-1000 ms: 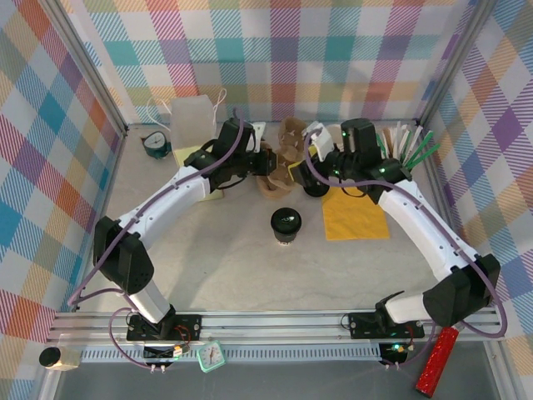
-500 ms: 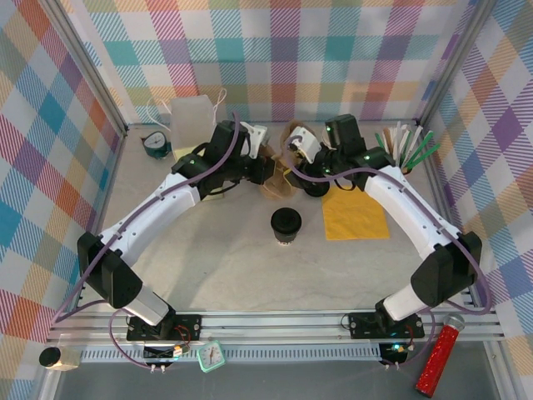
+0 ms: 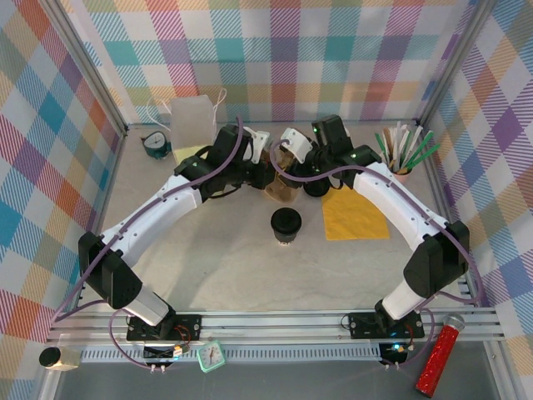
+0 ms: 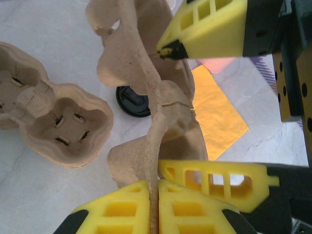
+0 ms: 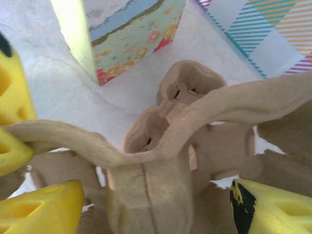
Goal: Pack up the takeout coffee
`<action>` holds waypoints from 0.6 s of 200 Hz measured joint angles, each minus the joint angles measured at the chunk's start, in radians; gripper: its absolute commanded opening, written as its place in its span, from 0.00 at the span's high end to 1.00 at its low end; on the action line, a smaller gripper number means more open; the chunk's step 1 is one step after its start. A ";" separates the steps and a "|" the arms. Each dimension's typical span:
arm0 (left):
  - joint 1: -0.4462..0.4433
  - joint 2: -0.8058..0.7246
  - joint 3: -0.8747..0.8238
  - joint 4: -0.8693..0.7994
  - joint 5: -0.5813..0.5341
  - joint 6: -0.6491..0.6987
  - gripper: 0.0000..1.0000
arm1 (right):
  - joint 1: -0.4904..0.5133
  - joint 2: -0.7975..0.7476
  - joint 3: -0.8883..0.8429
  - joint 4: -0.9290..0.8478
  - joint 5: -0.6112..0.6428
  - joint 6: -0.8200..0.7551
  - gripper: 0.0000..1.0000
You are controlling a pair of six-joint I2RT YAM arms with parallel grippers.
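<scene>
Your left pincer (image 4: 153, 207) was clamped on the rim of the brown pulp carrier (image 4: 141, 63), with the thin wall pinched flat between its pads. Your right pincer (image 5: 156, 204) stood apart, one finger on either side of that same carrier. I could not tell whether either finger touched it.

The step in hand looked like getting this carrier level and ready for the cup. To do it well, you would have closed the right pincer on a thick ridge rather than a loose flap. You would have kept the left grip until the right one was firm. Pulp probably tears easily, so the two pincers should not have pulled against each other.

A second carrier (image 4: 63, 122) lay on the counter (image 3: 233, 267) below and to one side of the left pincer, with its wells facing up.

The coffee (image 3: 286, 222) stood upright with its lid on, well apart from both pincers on the arm-base side. Nothing held it. The bare counter between the pincers and the cup seemed a good place to set the carrier down. An orange napkin (image 3: 354, 215) lay near the right pincer.
</scene>
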State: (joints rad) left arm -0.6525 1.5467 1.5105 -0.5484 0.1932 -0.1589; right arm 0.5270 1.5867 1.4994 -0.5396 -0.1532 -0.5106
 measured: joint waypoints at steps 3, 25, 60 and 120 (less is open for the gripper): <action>0.000 0.000 -0.001 0.000 0.000 0.000 0.89 | 0.000 -0.002 -0.002 0.004 0.003 0.000 0.21; -0.001 0.000 -0.002 0.000 0.000 0.000 0.90 | -0.004 -0.011 -0.023 0.022 0.008 -0.015 0.21; -0.001 0.000 -0.002 0.000 0.001 0.000 0.90 | -0.005 -0.013 -0.032 0.015 -0.006 -0.043 0.21; -0.005 -0.010 -0.002 0.000 0.008 0.000 0.90 | -0.005 -0.013 -0.052 0.000 -0.015 -0.052 0.22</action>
State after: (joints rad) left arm -0.6575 1.5368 1.5085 -0.5484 0.2016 -0.1589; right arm 0.5220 1.5742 1.4475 -0.5400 -0.1684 -0.5625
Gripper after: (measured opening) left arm 0.105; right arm 0.783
